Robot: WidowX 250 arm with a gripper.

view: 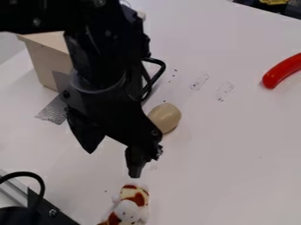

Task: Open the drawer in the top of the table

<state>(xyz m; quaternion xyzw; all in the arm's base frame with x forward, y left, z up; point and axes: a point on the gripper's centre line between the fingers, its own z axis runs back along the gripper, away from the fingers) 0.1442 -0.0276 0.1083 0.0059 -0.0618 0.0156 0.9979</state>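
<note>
Points the gripper [111, 161] down over the white table [223, 145], left of the view's centre, fingers spread well apart and holding nothing. Shows the pale wooden box [52, 63] at upper left, partly hidden behind the black arm [103, 57]; cannot make out a drawer in it for certain. Has a rounded beige thing [165, 117] just beside the gripper, on its right in the view. Lower down, near the fingertips, has a brown-and-white soft toy [128, 210]. At the right edge, shows a curved red thing [282, 71].
</note>
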